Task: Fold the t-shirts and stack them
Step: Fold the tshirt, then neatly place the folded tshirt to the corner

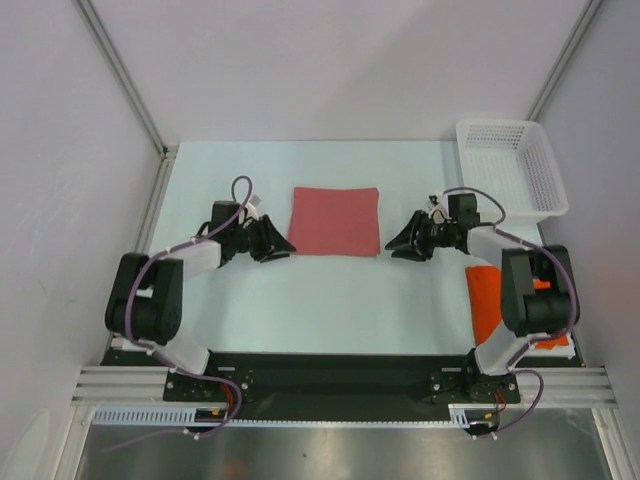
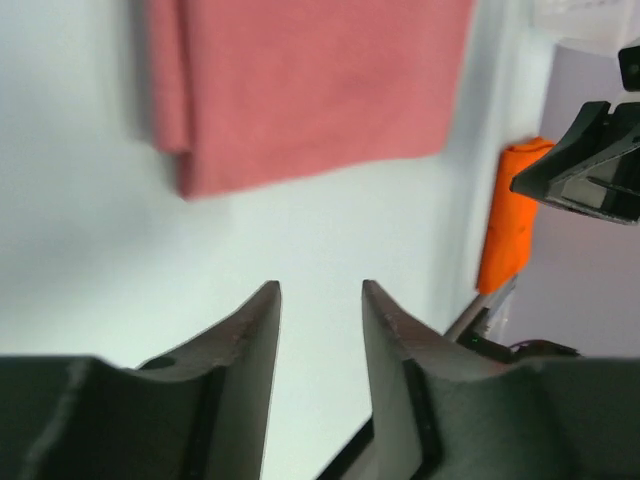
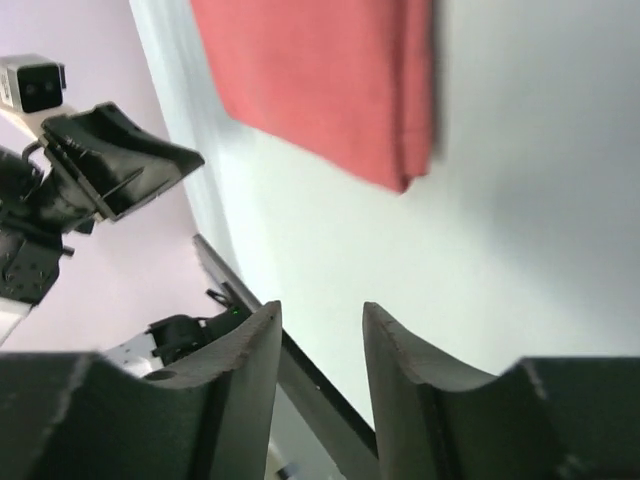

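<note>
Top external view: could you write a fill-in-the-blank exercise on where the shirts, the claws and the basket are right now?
1. The left claw and right claw flank the folded ____ t-shirt.
2. Both claws are ____ and hold nothing.
3. The orange t-shirt lies beside the ____ arm's base.
4. The white perforated basket stands at the table's far ____ corner.

Missing words: pink-red; open; right; right.
</note>
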`<state>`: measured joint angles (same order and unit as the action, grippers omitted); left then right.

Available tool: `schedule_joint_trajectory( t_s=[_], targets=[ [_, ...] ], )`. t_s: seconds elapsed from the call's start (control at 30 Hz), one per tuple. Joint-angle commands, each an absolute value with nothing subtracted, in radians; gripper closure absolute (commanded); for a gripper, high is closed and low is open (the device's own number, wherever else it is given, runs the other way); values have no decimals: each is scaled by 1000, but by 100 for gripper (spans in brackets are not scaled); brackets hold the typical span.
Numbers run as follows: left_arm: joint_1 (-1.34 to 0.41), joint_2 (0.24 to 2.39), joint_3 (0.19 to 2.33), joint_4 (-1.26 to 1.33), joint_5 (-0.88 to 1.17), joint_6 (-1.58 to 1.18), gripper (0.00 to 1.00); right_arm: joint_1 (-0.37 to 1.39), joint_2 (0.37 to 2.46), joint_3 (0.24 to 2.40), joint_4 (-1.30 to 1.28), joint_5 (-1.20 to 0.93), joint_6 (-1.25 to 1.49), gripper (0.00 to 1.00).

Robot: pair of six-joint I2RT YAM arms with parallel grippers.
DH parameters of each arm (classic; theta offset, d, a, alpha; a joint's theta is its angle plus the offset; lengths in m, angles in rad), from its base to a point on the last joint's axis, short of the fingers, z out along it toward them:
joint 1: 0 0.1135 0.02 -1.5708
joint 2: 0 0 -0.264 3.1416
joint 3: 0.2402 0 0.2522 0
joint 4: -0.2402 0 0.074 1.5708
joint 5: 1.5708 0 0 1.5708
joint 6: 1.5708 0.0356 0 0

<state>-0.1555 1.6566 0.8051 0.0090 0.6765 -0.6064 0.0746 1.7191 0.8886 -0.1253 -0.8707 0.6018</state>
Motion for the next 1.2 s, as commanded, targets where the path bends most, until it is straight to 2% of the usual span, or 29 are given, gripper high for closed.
schedule_joint_trajectory(
  t_s=[0.0,0.03,0.07,0.1,0.23,0.4,0.43,0.57,0.83,1.03,1.13,1.17],
  targets=[
    [-221,1511,666,220,573,-910,55,83,1560,902,-321,-680,547,55],
    [-276,1503,622,406,534,-1021,50,84,1539,905,-318,-654,564,54],
    [-314,1502,547,496,478,-1219,47,84,1513,917,-310,-622,578,53],
    [-355,1517,528,556,372,-1300,40,87,1497,926,-316,-532,592,51],
    [-587,1632,561,627,202,-1564,39,101,1465,969,-356,-336,647,46],
    [-725,1735,670,579,25,-1744,40,121,1385,1003,-405,-172,597,39],
    [-753,1741,692,464,-53,-1778,40,121,1372,1005,-410,-155,583,39],
    [-819,1805,799,309,-227,-1929,43,124,1329,1011,-460,-94,526,37],
    [-867,2014,1046,119,-304,-2091,46,127,1270,982,-468,-78,497,35],
    [-877,2088,1123,54,-321,-2174,47,127,1276,997,-471,-64,459,34],
    [-881,2100,1146,54,-325,-2184,57,127,1313,1009,-447,-100,424,34],
    [-881,2097,1135,66,-324,-2172,65,124,1331,1022,-445,-139,401,33]
  ],
)
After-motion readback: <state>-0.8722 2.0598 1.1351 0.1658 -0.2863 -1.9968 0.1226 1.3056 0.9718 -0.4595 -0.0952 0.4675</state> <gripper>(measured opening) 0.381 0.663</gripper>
